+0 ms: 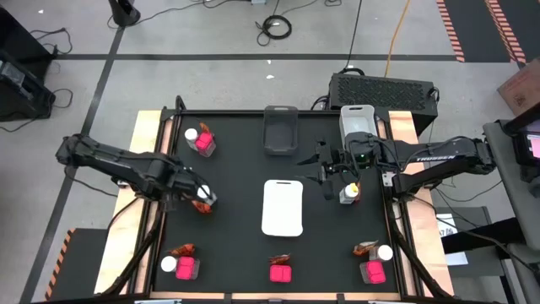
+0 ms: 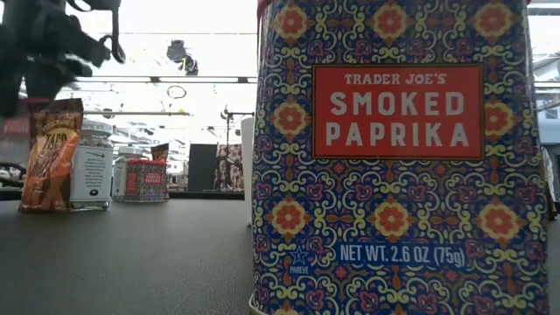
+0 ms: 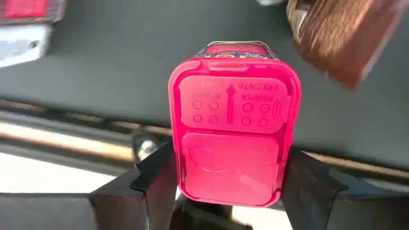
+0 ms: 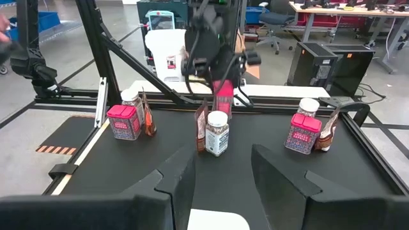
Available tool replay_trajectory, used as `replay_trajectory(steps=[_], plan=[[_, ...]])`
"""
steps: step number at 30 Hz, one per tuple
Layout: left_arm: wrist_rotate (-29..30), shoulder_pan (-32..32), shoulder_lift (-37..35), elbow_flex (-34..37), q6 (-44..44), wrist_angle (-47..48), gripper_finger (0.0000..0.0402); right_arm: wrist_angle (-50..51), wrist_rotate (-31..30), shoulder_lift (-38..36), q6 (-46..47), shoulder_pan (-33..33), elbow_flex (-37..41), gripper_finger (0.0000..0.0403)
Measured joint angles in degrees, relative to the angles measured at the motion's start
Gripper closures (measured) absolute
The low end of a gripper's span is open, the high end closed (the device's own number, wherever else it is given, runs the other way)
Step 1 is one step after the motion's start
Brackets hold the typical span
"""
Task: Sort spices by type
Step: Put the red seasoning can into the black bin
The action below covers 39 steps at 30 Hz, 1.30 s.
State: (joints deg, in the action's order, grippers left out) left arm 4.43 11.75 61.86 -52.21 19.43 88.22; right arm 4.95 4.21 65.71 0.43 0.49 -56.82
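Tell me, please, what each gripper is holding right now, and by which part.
The left gripper holds a pink spice box, its fingers clamping the two opposite side walls. The right gripper is open and holds nothing.

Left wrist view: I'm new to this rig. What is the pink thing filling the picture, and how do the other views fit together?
That camera sits on the left arm's wrist. The dark shapes at the bottom are that arm's own fingers. The left hand is shut on a pink-lidded spice tin. The high view looks straight down on two robot arms over a black table, with a white tray in the middle and tins, white-capped jars and red-orange packets grouped around it. The right hand is open and empty. The low view sits at table height, so a smoked paprika tin fills it.
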Motion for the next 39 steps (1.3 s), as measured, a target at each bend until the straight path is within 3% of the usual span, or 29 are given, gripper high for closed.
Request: replay_trajectory(steps=[5, 11, 20, 29, 39], plan=[[1.84, -0.54, -0.87, -7.54, 1.7, 1.01, 0.018, -0.04, 0.0, 0.0, -0.03, 0.0, 0.0, 0.0257], [8.57, -2.89, 1.5, -18.56, 2.45, 0.28, 0.018, -0.07, 0.02, 0.0, -0.01, 0.0, 0.0, 0.0257], [15.88, -6.68, 7.72, -31.18, -4.39, -4.77, 0.018, -0.15, 0.26, 0.0, 4.5, 0.0, 0.0, 0.0257], [13.18, -12.45, 19.21, -39.14, -13.28, -12.44, 0.018, 3.51, 0.37, 0.0, 12.97, 1.33, 0.0, 0.0257], [7.17, -23.67, 28.83, -46.82, -23.26, -24.81, 0.018, 19.67, 0.37, -1.98, 18.32, 2.32, 0.02, 0.0257]])
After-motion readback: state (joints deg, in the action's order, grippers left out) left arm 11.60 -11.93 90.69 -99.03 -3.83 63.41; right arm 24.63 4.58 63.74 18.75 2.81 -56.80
